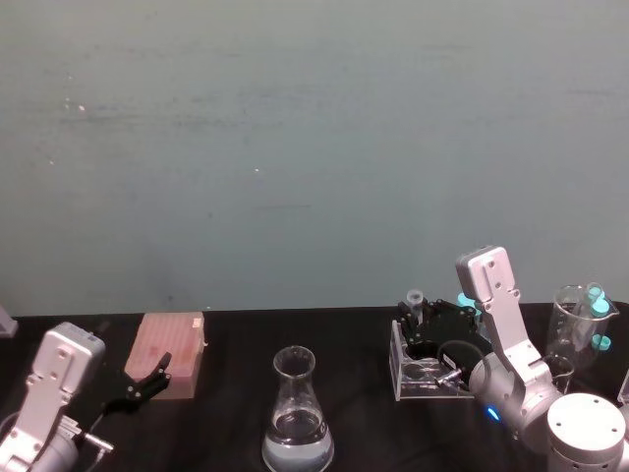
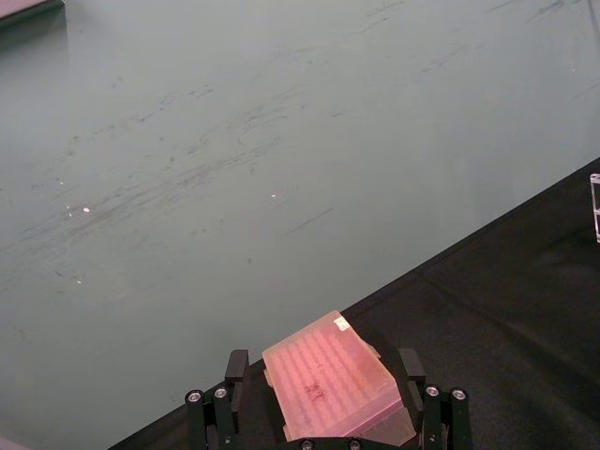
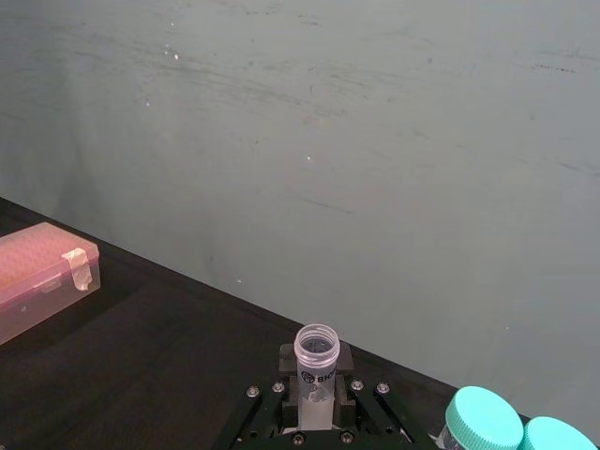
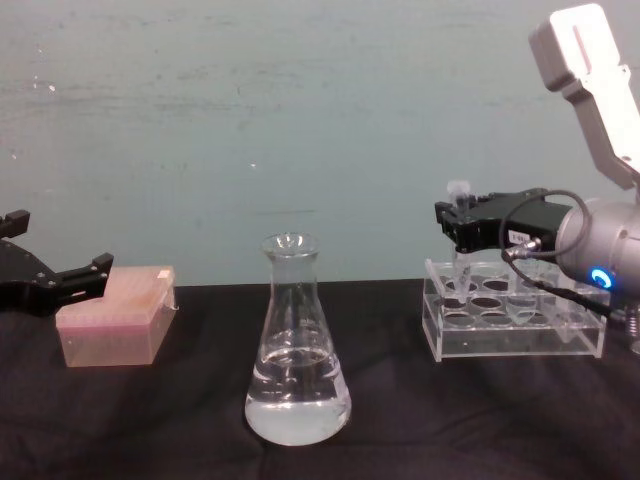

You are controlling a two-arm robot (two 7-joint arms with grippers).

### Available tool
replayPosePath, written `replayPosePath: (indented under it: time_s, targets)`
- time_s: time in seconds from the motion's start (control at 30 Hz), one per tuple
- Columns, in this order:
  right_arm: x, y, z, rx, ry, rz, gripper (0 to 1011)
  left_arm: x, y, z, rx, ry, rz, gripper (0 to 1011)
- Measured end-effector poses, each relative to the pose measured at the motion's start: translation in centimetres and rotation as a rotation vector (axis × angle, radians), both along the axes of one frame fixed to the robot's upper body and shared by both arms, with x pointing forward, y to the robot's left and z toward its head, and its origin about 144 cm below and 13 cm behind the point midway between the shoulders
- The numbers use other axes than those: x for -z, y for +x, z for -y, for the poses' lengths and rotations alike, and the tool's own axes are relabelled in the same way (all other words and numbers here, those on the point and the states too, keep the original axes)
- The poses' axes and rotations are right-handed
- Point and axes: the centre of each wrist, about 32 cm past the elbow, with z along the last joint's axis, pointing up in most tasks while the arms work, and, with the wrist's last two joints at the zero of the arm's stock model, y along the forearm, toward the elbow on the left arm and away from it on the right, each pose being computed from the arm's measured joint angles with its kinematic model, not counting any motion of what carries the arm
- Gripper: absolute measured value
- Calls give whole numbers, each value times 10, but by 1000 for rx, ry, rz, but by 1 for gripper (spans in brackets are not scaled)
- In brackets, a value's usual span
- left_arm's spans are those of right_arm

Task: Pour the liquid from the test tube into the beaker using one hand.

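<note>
While the conical flask (image 4: 297,345) that serves as the beaker stands upright on the black table (image 4: 150,420), the right gripper (image 4: 462,222) is clamped on the test tube (image 4: 459,195) directly above the clear acrylic tube rack (image 4: 512,320), which sits well to the flask's right. In the right wrist view the tube (image 3: 316,361) stands upright between the black fingers (image 3: 338,361), its open rim above them and its lower part hidden behind the gripper body. The tube is back over the rack, so the pour reads as over and the tube as being put down. Whether the tip is already in its rack well I cannot tell, and the liquid inside the tube cannot be made out. The flask already holds a shallow pool of clear liquid (image 4: 296,410) at its base.

What remains, by my judgement, is little: lower the tube into the rack and let it go.

The left gripper (image 4: 60,280) hangs spread and empty well to the flask's left, just over the near end of a pink lidded box (image 4: 112,325). Two teal-capped tubes (image 1: 596,315) stand in a clear container on the rack's far side from the flask.
</note>
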Motion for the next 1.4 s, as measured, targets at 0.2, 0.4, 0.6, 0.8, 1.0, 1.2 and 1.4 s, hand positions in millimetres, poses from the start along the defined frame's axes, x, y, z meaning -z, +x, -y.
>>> replayPosePath:
  time_s: [0.2, 0.4, 0.6, 0.8, 1.0, 1.2, 1.4]
  targets:
    - [2, 1, 0, -1, 2, -6, 221, 0, 0, 0, 0, 0, 0, 1000]
    - [4, 3, 1, -6, 0, -11, 221, 0, 0, 0, 0, 0, 0, 1000]
    - [4, 4, 2, -15, 0, -13, 221, 0, 0, 0, 0, 0, 0, 1000]
    - [4, 3, 2, -15, 0, -13, 221, 0, 0, 0, 0, 0, 0, 1000]
    - [4, 3, 2, -14, 0, -12, 221, 0, 0, 0, 0, 0, 0, 1000]
    - [4, 3, 2, -12, 0, -12, 273, 0, 0, 0, 0, 0, 0, 1000]
    - [4, 3, 2, -11, 0, -12, 440, 0, 0, 0, 0, 0, 0, 1000]
